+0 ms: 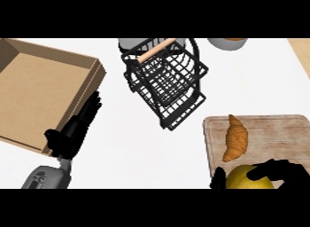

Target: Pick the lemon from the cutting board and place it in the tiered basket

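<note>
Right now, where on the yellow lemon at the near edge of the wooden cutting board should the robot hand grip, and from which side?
Grip the yellow lemon across its round middle, from above on the near right, as the right robot hand curls round it. That side probably suits: the brown croissant lies beyond it on the wooden cutting board.

- Lemon (246,178): we see only its far part; the near part is cut by the frame, and the right side sits under the fingers of the right hand (292,175).
- Right hand: palm and forearm are out of frame.
- Cutting board (282,133): near edge is cut off.
- Grey object (134,43) behind the tiered basket (167,80): mostly hidden, so we can't identify it.
- Box (53,80): left corner is cut off.
</note>
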`<state>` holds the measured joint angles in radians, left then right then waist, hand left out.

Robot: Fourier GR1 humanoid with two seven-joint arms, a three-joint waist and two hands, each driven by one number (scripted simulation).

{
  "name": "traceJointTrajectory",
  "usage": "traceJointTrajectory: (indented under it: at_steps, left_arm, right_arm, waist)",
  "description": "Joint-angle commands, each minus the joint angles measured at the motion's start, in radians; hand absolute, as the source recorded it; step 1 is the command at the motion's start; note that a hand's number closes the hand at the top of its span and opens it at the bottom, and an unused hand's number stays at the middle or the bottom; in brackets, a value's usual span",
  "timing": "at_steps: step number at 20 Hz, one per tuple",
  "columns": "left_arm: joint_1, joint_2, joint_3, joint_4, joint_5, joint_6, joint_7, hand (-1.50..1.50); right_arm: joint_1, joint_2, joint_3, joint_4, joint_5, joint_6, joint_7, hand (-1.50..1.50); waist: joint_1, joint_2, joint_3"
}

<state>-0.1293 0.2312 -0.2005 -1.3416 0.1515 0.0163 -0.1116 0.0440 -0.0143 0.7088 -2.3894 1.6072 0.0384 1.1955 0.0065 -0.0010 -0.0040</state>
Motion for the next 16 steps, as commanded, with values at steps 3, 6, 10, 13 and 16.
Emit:
traceJointTrajectory:
  at_steps: [3, 6, 10, 13, 16]
  left_arm:
    - [-0.026, -0.018, -0.012, 0.004, -0.010, -0.004, 0.006, 0.00]
    - [-0.024, -0.035, -0.021, 0.015, -0.019, 0.002, -0.016, 0.00]
    - [-0.021, -0.008, -0.021, 0.007, -0.011, -0.031, 0.003, 0.00]
    - [-0.043, -0.024, -0.022, 0.047, -0.021, -0.025, -0.007, 0.00]
    - [-0.036, -0.039, -0.042, 0.031, -0.035, -0.017, -0.005, 0.00]
  right_arm:
    - [-0.281, 0.014, -0.123, 0.056, -0.083, 0.120, 0.245, 1.50]
    - [-0.364, 0.014, -0.189, 0.138, -0.157, 0.106, 0.269, 1.50]
    - [-0.522, 0.014, -0.344, 0.263, -0.262, 0.100, 0.252, 1.50]
    - [-0.658, 0.014, -0.407, 0.375, -0.329, 0.114, 0.260, 1.50]
    - [-0.781, 0.014, -0.503, 0.530, -0.414, 0.114, 0.236, 1.50]
  waist:
    - [0.026, 0.010, -0.001]
    - [0.039, 0.012, -0.001]
    - [0.056, 0.013, 0.000]
    - [0.052, 0.014, -0.001]
    - [0.061, 0.013, 0.000]
